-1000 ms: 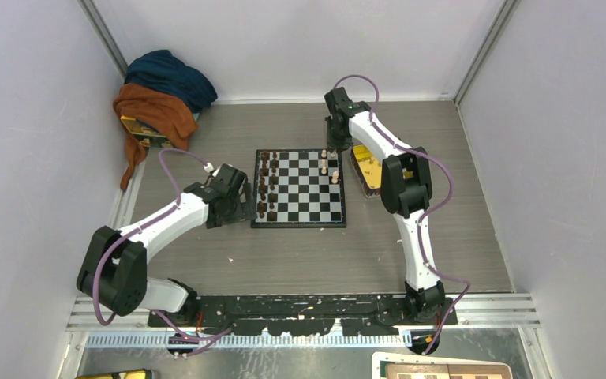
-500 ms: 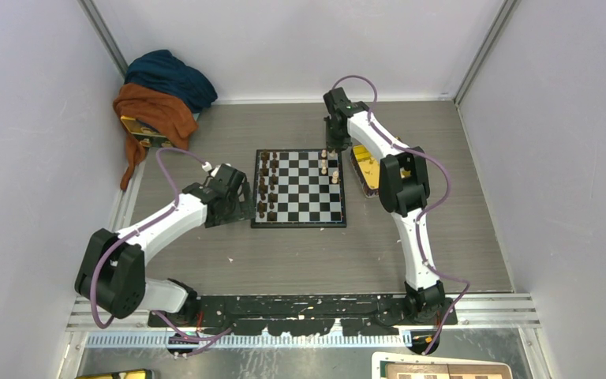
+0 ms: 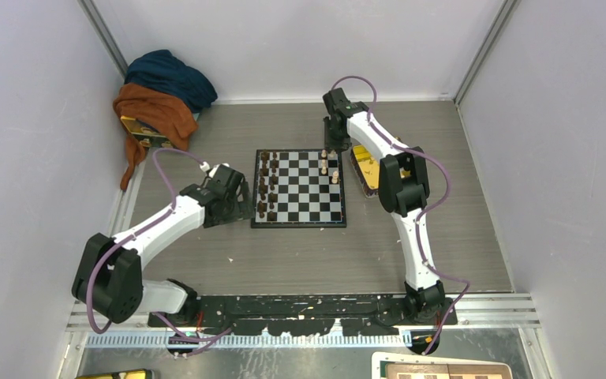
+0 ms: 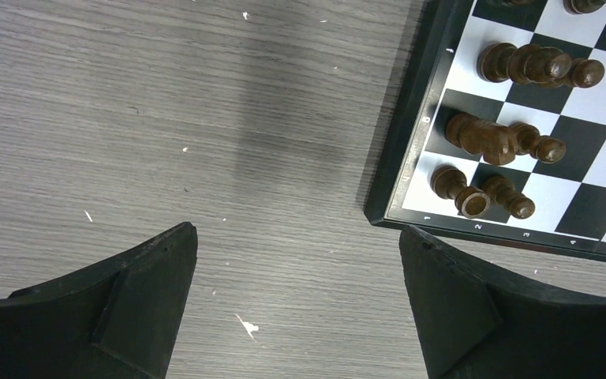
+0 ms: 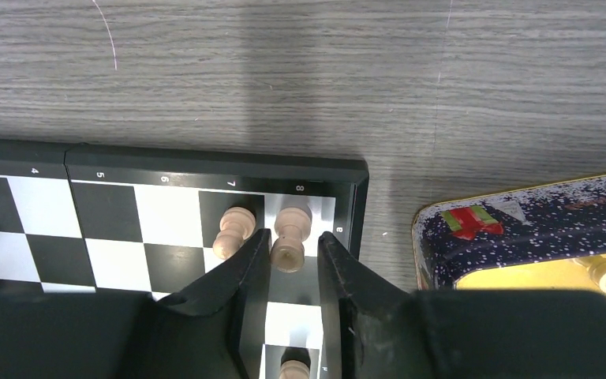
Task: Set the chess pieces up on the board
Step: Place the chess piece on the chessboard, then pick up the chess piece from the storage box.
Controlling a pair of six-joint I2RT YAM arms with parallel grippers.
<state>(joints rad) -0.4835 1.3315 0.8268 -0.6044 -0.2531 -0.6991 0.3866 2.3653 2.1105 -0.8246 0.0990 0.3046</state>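
I see the grey table (image 3: 300,253) with both arms reaching over it. The board (image 3: 300,188) lies flat in the middle. A heap of cloths (image 3: 162,91) sits in the far left corner. The tray (image 5: 521,229) lies just beside the board's right edge.

My left gripper (image 4: 294,231) hangs over bare table off the board's near left corner, its jaws spread wide with nothing between them. My right gripper (image 5: 292,237) is down at the far right corner of the board. Its jaws stand a little apart, one on each side of a tan piece (image 5: 290,237) on the corner square, with a thin gap showing on the tray side.

Dark pieces (image 4: 513,134) fill the board's left columns. A few more tan pieces (image 5: 233,231) stand along the right edge, one on the square next to the corner.
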